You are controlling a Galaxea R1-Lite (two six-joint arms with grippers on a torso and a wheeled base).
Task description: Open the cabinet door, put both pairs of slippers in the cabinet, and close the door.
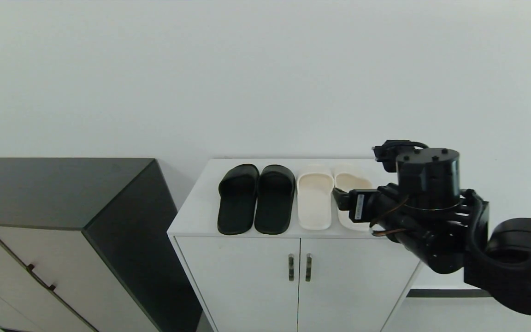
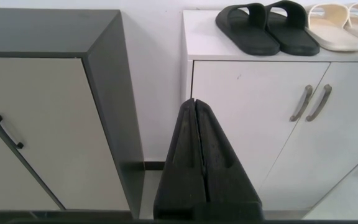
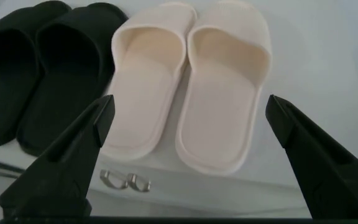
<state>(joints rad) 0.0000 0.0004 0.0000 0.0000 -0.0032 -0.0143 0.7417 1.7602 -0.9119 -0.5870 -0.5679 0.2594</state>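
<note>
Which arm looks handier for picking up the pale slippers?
Right, probably: the right gripper hangs open at the cream rubber slippers; the left gripper is shut, low before the white cabinet doors.

Black slippers: matt, rubbery foam.
Cream slippers: smooth, matt foam.
Cabinet doors: smooth white laminate, satin.
Handles: brushed metal.

The white cabinet (its two doors shut) carries on its top a black pair of slippers and, just beside it, a cream pair, heels toward the front edge.
</note>
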